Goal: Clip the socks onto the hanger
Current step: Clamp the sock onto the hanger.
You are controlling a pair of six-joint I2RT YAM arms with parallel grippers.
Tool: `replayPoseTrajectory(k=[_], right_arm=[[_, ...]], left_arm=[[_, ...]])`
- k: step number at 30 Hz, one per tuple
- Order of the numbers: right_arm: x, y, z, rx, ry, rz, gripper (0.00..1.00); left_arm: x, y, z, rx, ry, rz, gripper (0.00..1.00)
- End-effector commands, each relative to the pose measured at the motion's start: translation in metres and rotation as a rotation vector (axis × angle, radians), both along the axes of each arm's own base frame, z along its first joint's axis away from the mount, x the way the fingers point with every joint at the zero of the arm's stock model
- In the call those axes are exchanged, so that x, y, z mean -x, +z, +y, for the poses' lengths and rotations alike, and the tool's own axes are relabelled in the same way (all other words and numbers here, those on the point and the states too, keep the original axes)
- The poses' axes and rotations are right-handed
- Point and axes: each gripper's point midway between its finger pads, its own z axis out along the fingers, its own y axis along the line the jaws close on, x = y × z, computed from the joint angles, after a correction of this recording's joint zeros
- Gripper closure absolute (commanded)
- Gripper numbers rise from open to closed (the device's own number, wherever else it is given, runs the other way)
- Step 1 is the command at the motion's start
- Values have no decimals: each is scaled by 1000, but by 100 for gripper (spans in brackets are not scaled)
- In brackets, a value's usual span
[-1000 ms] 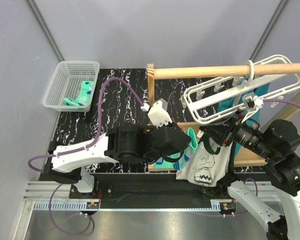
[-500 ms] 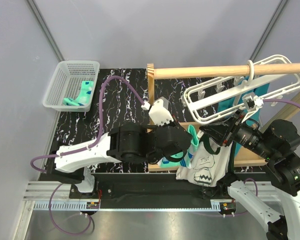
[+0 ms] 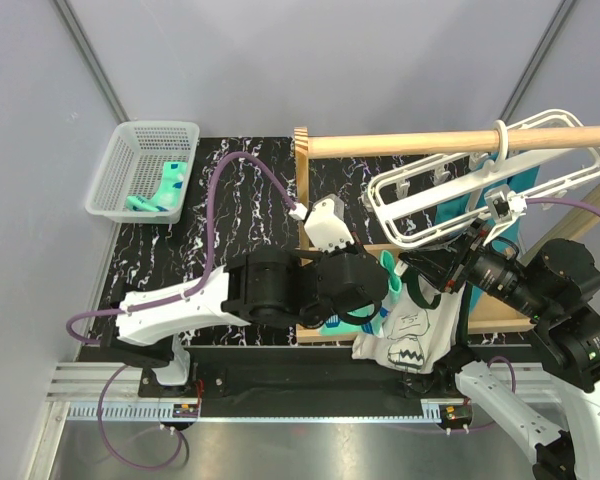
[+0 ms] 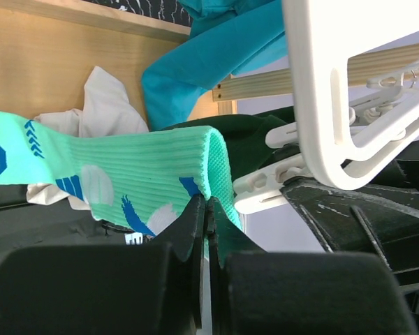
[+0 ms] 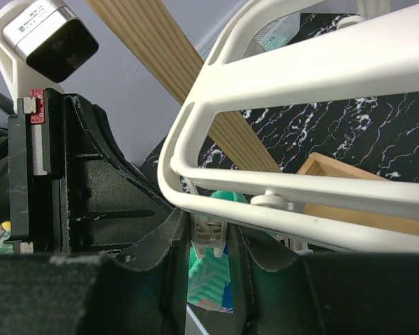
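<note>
1. Left arm is shifting rightward since the earlier frame, carrying the sock (image 4: 126,167) toward the hanger (image 5: 300,77).
2. Left hand (image 4: 206,209) is pinching the sock's ribbed cuff, jaws fully closed.
3. Right hand (image 5: 208,246) is gripping a clip (image 5: 209,229) narrowly.
4. Sock is likely behaving light, soft and floppy; gripping beside the cuff edge is leaving fabric free for clipping.

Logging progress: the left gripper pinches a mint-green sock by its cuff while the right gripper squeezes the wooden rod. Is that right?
Not quite. The right gripper squeezes a clip of the white hanger, not the wooden rod; the right wrist view shows it. The left gripper does pinch the mint-green sock by its cuff.
</note>
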Motion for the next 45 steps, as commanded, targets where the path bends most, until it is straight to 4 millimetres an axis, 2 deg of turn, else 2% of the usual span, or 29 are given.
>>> replayPoseTrajectory(k=[1,28,35,38,45], right_arm=[[-5,5,0,-8,-16,-8,100],[-8,-7,1,13,-15,15,100],[-8,-8,2,16,-10,18,100],[-8,-8,2,16,-7,22,100],[-7,-10,3,17,2,25,100]], left_arm=[[-6,24,-4,70,25,-45,100],[-9,42,-9,133,46,-79,100],[-10,56,-11,166,44,-109,100],[-11,55,-14,162,41,-115,100],[-14,62,-7,171,58,-135,100]])
